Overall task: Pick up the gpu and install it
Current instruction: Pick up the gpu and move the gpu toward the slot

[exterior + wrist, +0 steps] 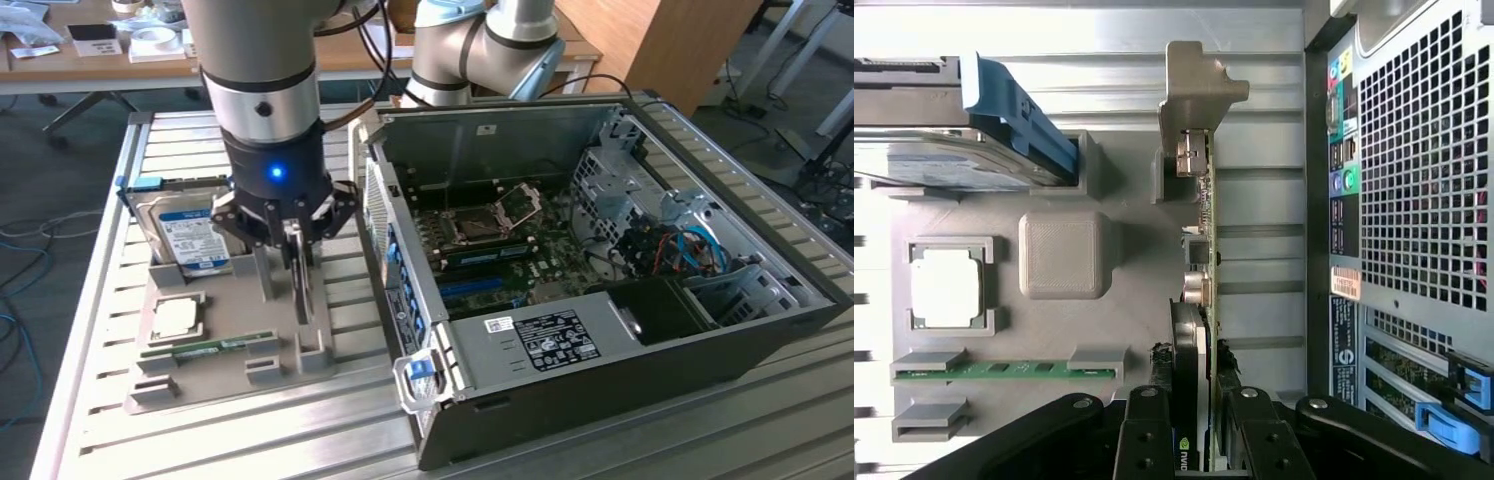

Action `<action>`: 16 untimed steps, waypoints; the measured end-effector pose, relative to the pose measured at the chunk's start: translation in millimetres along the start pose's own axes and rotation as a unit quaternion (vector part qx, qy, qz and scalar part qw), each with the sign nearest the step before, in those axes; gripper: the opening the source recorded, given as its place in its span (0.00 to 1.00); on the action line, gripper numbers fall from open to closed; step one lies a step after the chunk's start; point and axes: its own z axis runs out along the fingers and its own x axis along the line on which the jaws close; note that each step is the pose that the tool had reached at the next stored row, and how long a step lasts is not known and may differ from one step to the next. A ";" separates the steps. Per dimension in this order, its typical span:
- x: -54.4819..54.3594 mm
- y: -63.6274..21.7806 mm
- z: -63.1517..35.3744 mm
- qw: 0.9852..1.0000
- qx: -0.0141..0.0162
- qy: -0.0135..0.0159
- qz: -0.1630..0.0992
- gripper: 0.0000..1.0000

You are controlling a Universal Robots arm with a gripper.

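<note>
case wall point(1414, 150) just beside gpu point(1194, 340) (standing on edge), open tray point(240, 312) room toward hard drive point(187, 235)

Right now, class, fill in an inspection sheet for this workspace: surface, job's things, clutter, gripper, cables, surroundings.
Surface: slatted silver metal table carrying a grey plastic parts tray.
Job's things: thin black gpu card, standing on edge in the tray; open black computer case beside it.
Clutter: silver hard drive with blue label, green memory stick, square silver processor, all in the tray.
Gripper: black gripper closed on the gpu card's upper edge.
Cables: blue cables inside the case.
Surroundings: wooden furniture behind the table.
</note>
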 end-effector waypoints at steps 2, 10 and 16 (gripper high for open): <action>-0.1 0.2 -2.1 1.000 0.001 0.000 0.000 0.27; -0.4 0.8 -12.6 1.000 0.001 0.000 0.000 0.27; -0.5 1.0 -18.0 1.000 0.001 0.000 0.000 0.27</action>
